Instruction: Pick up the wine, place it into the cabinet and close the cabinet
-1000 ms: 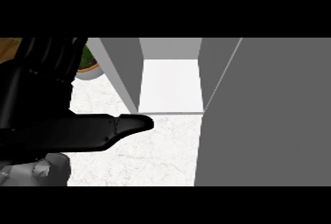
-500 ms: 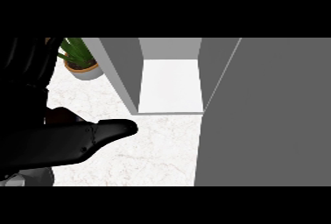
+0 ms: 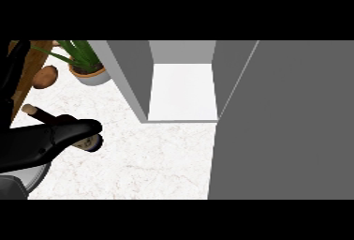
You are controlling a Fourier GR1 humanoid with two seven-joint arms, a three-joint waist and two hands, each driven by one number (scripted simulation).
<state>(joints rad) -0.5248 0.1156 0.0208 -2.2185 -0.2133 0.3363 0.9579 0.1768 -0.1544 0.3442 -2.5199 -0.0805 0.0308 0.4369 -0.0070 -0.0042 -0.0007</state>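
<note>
The wine bottle stands upright at the left of the head view. Its cork end [image 3: 31,109] and dark neck stick out up-left, and a bit of pale label [image 3: 88,143] shows lower right. My left hand [image 3: 41,140] lies across the bottle's body and hides most of it, with a black digit curled over it. The grey cabinet [image 3: 128,79] stands open at the middle back, its white shelf [image 3: 181,91] bare. Its door [image 3: 283,122] swings out toward me and fills the right side. My right hand does not show.
A potted green plant [image 3: 86,70] stands on the marble counter [image 3: 152,159] just left of the cabinet. A brown rounded thing [image 3: 47,77] rests by a wooden board [image 3: 31,65] at the far left.
My left hand has drawn back to the left, away from the cabinet's opening. The plant, the brown thing and the bottle's neck now show.
</note>
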